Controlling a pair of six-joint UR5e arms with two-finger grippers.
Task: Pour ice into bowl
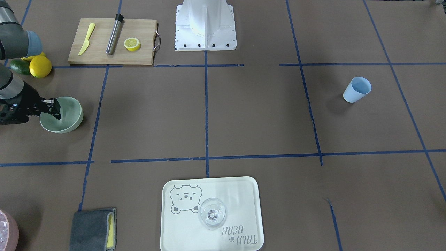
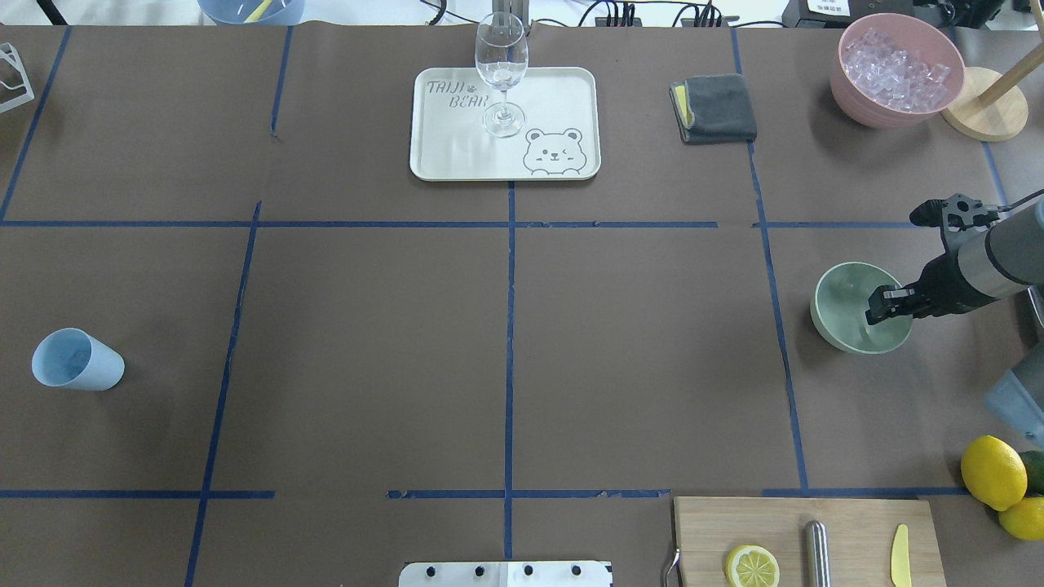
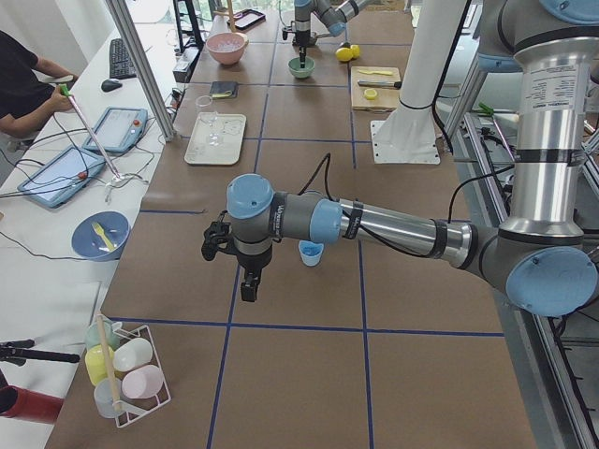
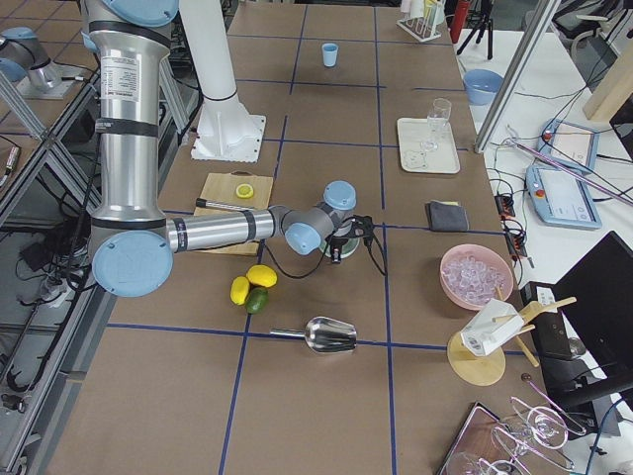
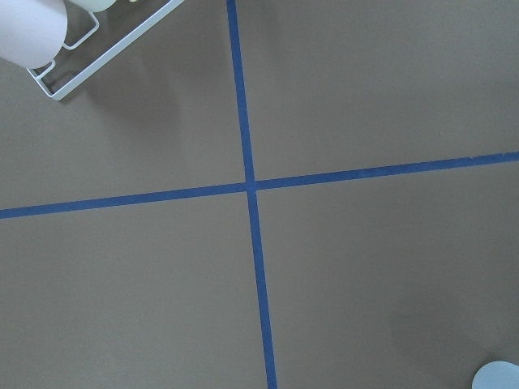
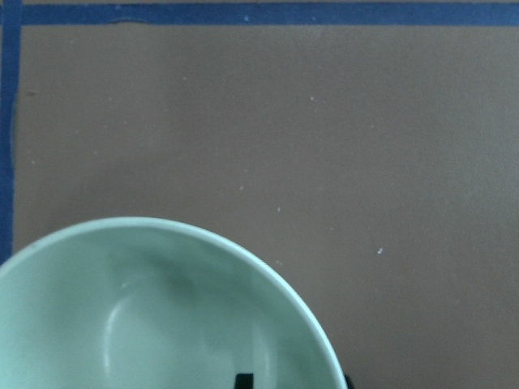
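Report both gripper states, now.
Left gripper: empty; open or closed, cannot tell.
Right gripper: straddles the bowl rim; not yet clamped.

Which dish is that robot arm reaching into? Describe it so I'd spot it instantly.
Start at the wooden cutting board by the robot's base; past it sits the bowl, with the right gripper at its rim. It is plain, pale mint green and empty, unlike the pink tub full of clear chunks.

Matt brown paper covers the bench, crossed by blue tape. The bowl is smooth with a soft sheen. The board is bare wood, the rod brushed metal, the scoop polished metal, the cloth soft grey fabric.
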